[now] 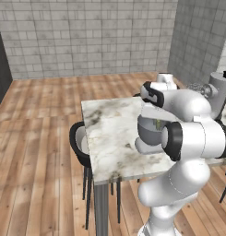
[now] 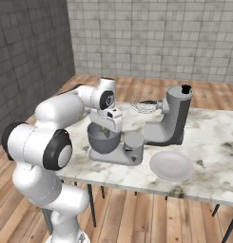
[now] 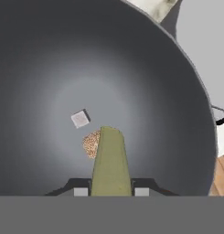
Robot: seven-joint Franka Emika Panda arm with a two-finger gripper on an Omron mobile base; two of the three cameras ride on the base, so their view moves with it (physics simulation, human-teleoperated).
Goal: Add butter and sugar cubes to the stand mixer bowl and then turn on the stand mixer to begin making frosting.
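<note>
My gripper [image 3: 111, 192] is shut on the butter [image 3: 110, 160], a pale yellow-green stick that points down into the stand mixer bowl [image 3: 35, 68]. On the bowl's floor a tan sugar cube [image 3: 89, 144] lies partly hidden behind the butter's tip. A small pale grey cube [image 3: 80, 119] lies just beyond it. From the right base view the gripper [image 2: 108, 127] hangs right over the dark grey bowl [image 2: 101, 141], which stands on the flat base of the stand mixer [image 2: 172, 118]. The mixer's head is tilted back with its whisk [image 2: 144, 105] raised.
A round white plate [image 2: 171, 166] lies on the marble table [image 2: 218, 142] in front of the mixer. A black chair [image 1: 79, 140] stands at the table's left side. My own arm [image 1: 193, 133] covers much of the bowl in the left base view.
</note>
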